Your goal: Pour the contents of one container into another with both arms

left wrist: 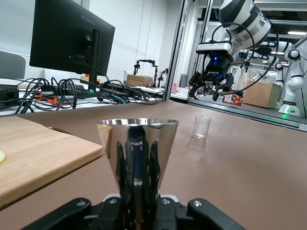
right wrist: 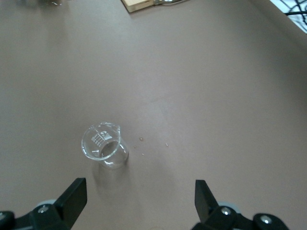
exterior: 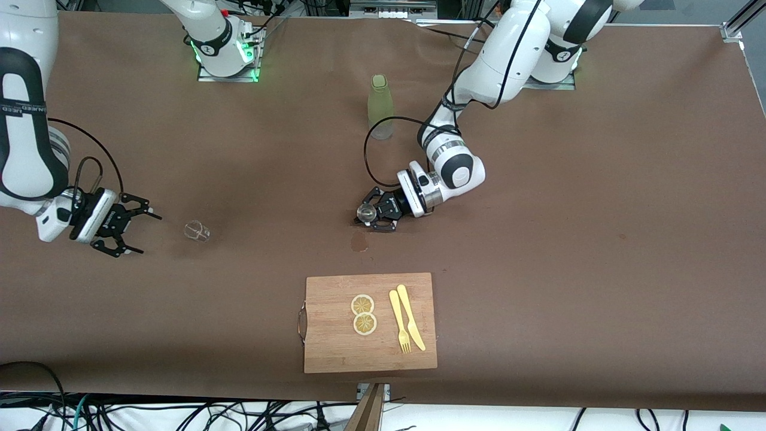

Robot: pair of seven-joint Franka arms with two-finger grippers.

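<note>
**Brown tabletop, metal cup in hand, glass beaker waiting**

Brown covering spreads over the whole tabletop (exterior: 598,239), and both arms work low above it. A wooden board (exterior: 335,353) with lemon slices and yellow cutlery lies nearest the front camera; a pale green bottle (exterior: 380,106) stands farthest from it.

The left gripper (exterior: 376,216) sits at the tabletop's middle, its fingers clamped on the narrow base of a shiny metal cup (left wrist: 137,146). That cup looks stiff and light but slick, so the grip low on the stem is probably the safest hold, and tipping it should go slowly.

The right gripper (exterior: 122,224) hovers toward the right arm's end, fingers (right wrist: 72,199) spread wide, with the small glass beaker (right wrist: 104,145) just beside it. The beaker appears light, smooth and breakable; I would take it gently around its mid-wall.
</note>
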